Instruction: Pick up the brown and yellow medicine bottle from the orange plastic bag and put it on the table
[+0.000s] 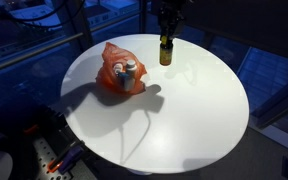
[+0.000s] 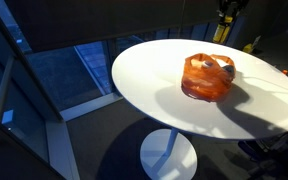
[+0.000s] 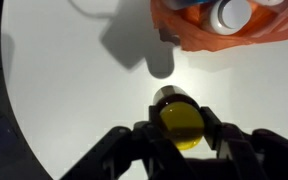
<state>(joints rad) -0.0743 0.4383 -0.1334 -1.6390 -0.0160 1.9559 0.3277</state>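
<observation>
Round white table [image 1: 189, 115], seen in both exterior views, carrying the bag and its contents. Orange plastic bag [image 1: 111, 68], crumpled and open-mouthed, lies near the table's middle and serves as the reference for the positions below. Gripper [image 1: 167, 35] descends from above the table edge beyond the bag, clear of it. In the wrist view its dark fingers [image 3: 144, 135] sit on either side of the bottle, jaws closed against its sides. Brown and yellow medicine bottle [image 3: 179, 122] is held upright above the table, outside the bag, near its open side but not touching it, with its yellow cap facing the wrist camera. Its base is clear of the table surface. White-capped containers [image 3: 234, 12] lie inside the bag's mouth.
</observation>
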